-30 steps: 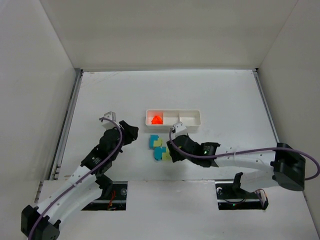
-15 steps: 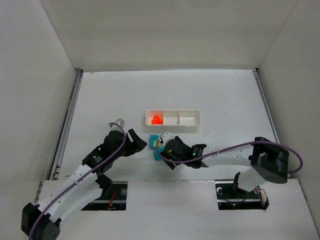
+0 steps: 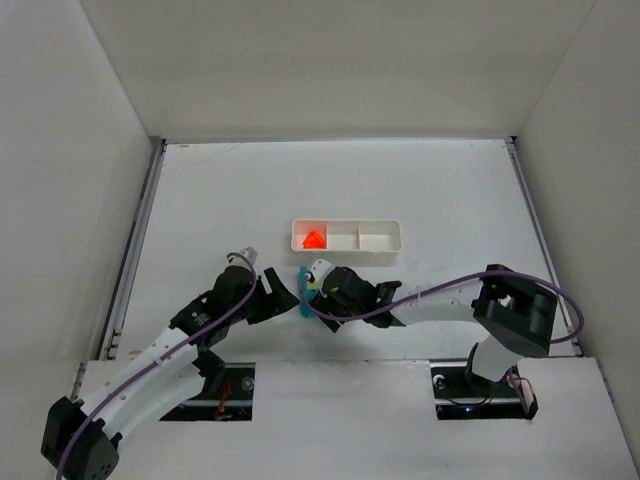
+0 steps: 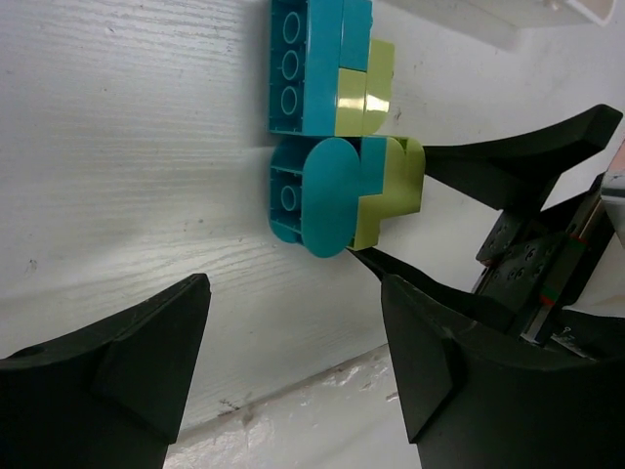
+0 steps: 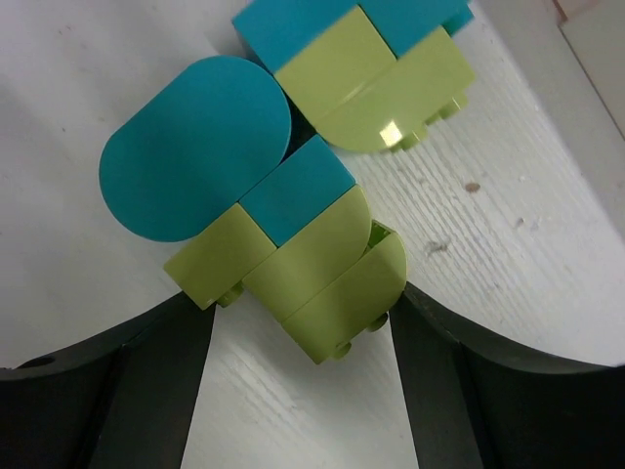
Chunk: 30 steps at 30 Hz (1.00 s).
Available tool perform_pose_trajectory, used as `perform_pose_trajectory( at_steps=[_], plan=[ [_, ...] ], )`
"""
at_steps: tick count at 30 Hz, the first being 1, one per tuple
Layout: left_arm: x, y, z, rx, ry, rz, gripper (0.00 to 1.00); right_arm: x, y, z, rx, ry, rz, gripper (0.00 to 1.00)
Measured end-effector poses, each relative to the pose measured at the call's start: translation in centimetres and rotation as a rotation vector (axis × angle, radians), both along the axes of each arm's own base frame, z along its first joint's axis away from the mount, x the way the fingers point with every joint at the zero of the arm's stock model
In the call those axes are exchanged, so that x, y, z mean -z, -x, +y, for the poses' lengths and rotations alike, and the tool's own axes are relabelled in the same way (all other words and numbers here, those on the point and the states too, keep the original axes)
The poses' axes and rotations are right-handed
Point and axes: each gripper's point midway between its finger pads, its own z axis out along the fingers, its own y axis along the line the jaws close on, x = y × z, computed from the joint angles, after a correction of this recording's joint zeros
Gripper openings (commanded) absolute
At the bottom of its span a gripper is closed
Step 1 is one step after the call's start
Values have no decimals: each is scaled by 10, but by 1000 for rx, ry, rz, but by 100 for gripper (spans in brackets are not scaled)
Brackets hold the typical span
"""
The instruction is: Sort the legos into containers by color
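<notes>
Teal-blue and yellow-green legos lie joined in two clumps on the table, mostly hidden between the grippers in the top view (image 3: 303, 287). The near clump has a rounded teal block (image 5: 195, 147) and yellow-green blocks (image 5: 322, 264); it also shows in the left wrist view (image 4: 332, 195). My right gripper (image 5: 298, 308) is open, its fingertips at either side of the yellow-green blocks. My left gripper (image 4: 293, 332) is open and empty, just short of the same clump. An orange-red lego (image 3: 313, 239) lies in the left compartment of the white tray (image 3: 385, 228).
The second clump of teal and yellow-green blocks (image 4: 322, 68) lies just beyond the first, toward the tray. The right gripper's black fingers (image 4: 508, 166) show in the left wrist view, close beside the legos. Both arms crowd the space in front of the tray.
My right gripper has swung left and down onto the lego clump. My left gripper has moved right and nearer, up to the clump's other side. The legos now sit between them.
</notes>
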Motion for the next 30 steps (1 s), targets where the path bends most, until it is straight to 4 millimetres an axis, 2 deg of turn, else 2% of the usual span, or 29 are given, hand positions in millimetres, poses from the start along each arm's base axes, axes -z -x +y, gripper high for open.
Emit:
perform_pose_trajectory(
  at_steps=[3,5,7,14,16,17,18,19,20,26,30],
  plan=[
    [1,3,-4,18,5,1,71,0,-1,7,-12,-21,1,67],
    [4,5,-5,27,6,6,72,0,0,10,-21,-29,5,55],
    [9,8,-4,29,3,17,72,-1,2,12,-27,-40,17,50],
    [31,8,7,-24,-8,49,71,1,7,15,-13,-80,43,46],
    [35,4,11,-54,-8,52,70,1,7,15,-8,-88,46,47],
    [37,2,13,-67,-6,51,70,1,8,15,-4,-91,48,52],
    [37,-2,14,-80,-3,45,70,1,8,16,0,-95,51,57],
    [37,-5,14,-90,1,38,70,0,8,16,4,-98,53,67],
    [36,-9,14,-98,3,30,70,0,7,16,8,-102,51,72],
    [40,-24,7,-104,8,22,70,0,4,16,14,-97,35,77],
    [40,-28,4,-97,7,16,70,1,-1,24,4,-100,21,77]
  ],
)
